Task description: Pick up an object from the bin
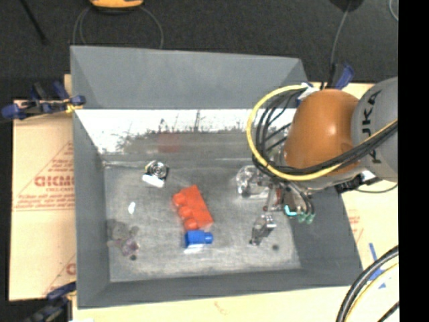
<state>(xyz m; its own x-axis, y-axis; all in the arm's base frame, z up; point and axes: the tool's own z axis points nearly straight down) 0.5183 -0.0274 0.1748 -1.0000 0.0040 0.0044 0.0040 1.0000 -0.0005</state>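
Note:
My gripper [261, 231] hangs low over the right part of the bin floor, under the arm's orange cover. Nothing shows beneath or inside it. Just to its upper left lies a shiny clear thing [246, 182]. An orange toy brick [192, 206] lies in the middle of the floor, well left of the gripper. A small blue brick [198, 239] with a white underside sits just below the orange one, about a brick's length from the gripper.
A small white and black part [155, 173] lies near the back wall at the left. A tiny white scrap [131, 208] and a few clear, faintly purple pieces [125, 238] rest at the front left. The bin's sloped walls rise on all sides.

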